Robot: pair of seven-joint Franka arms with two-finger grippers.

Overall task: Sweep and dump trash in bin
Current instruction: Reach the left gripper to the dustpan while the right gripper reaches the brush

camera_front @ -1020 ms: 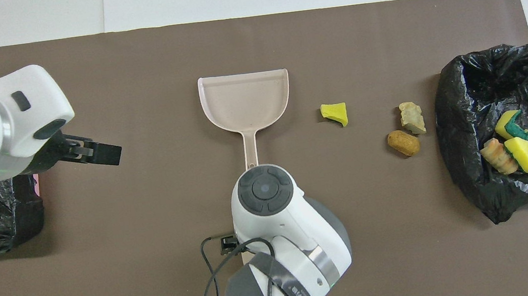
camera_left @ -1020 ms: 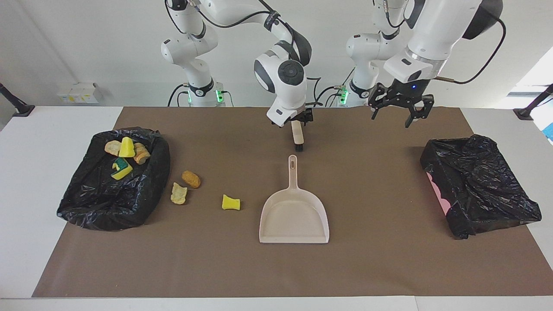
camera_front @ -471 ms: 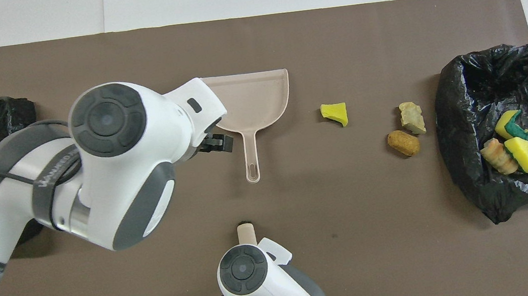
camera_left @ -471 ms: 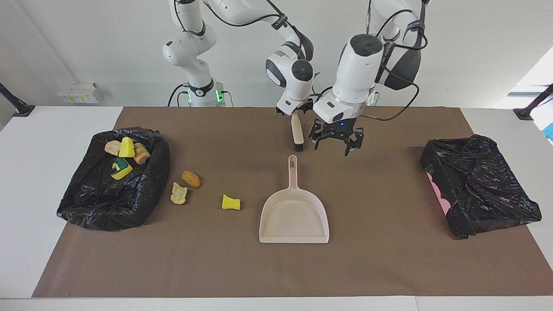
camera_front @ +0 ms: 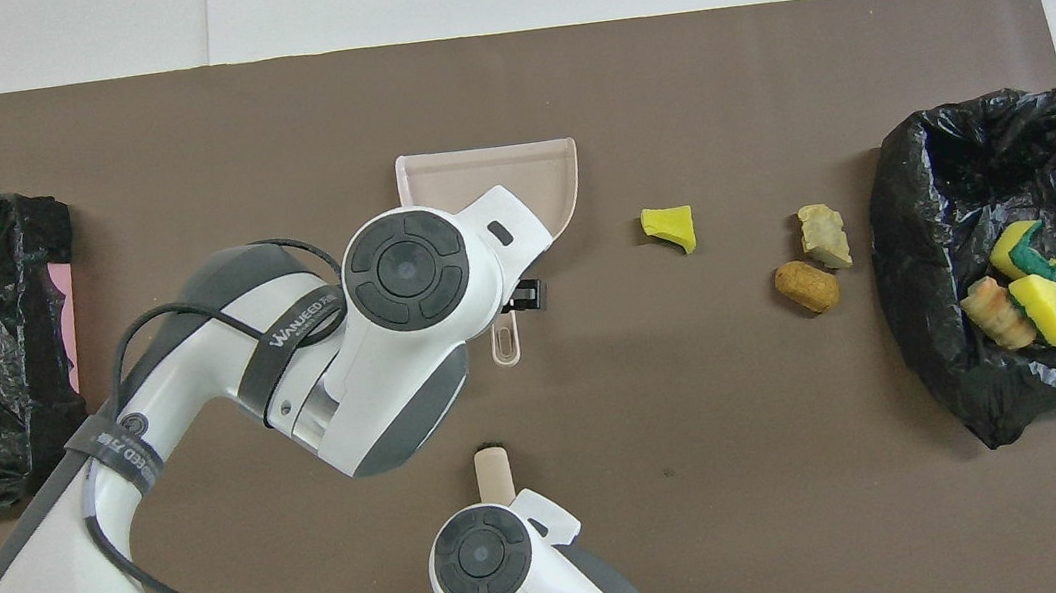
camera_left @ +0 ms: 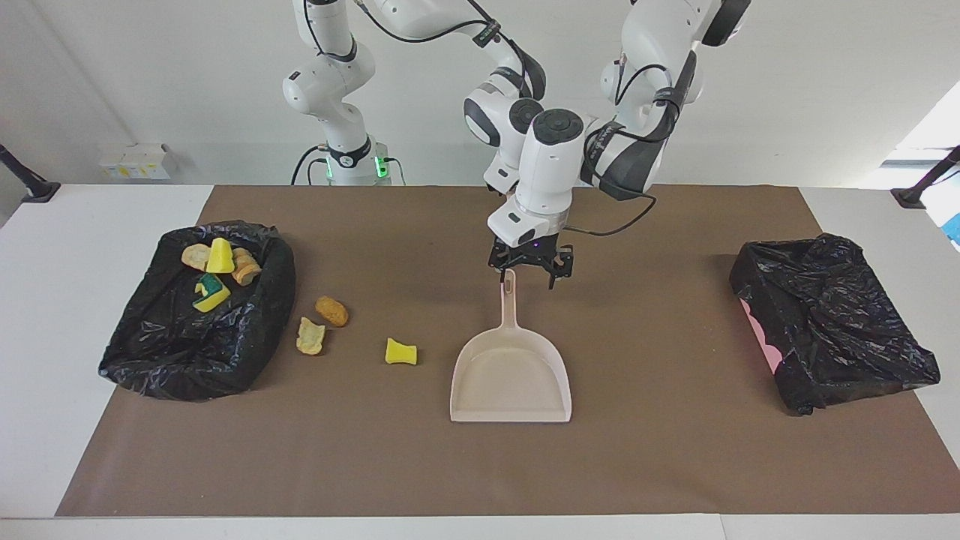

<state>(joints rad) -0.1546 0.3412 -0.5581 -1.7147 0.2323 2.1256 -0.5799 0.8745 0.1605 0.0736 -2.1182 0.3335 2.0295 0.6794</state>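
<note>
Left gripper (camera_left: 529,271) above the hanging-hole end of the dustpan (camera_left: 510,375) handle, fingers spread and not closed on it. Shown so in the facing view only. From overhead, the gripper hidden under the arm's own wrist, with one dark fingertip poking out beside the handle and part of the pan covered too.

Right gripper hidden in both views: by the left arm in the facing view, by its own wrist from overhead. On the brush, impossible to tell whether closed. Overhead only: beige brush (camera_front: 491,464) sticking out from under that wrist, bristle end toward the dustpan, nearer to the robots than the handle tip and in line with it. Nothing of the brush in the facing view.

Dustpan flat on the brown mat (camera_left: 660,465), mouth away from the robots.

Trash, all toward the right arm's end from the dustpan:
- yellow sponge chunk (camera_left: 401,352), alone on the mat beside the pan, apart from it;
- pale tan lump (camera_left: 310,336) and orange-brown lump (camera_left: 331,310), close together, well apart from the dustpan, just beside the bin;
- four more scraps (camera_left: 214,274), yellow and tan, one green-backed, inside the black-bagged bin (camera_left: 150,360).

Second black-bagged bin (camera_left: 832,330) toward the left arm's end from the dustpan, a pink side showing.
</note>
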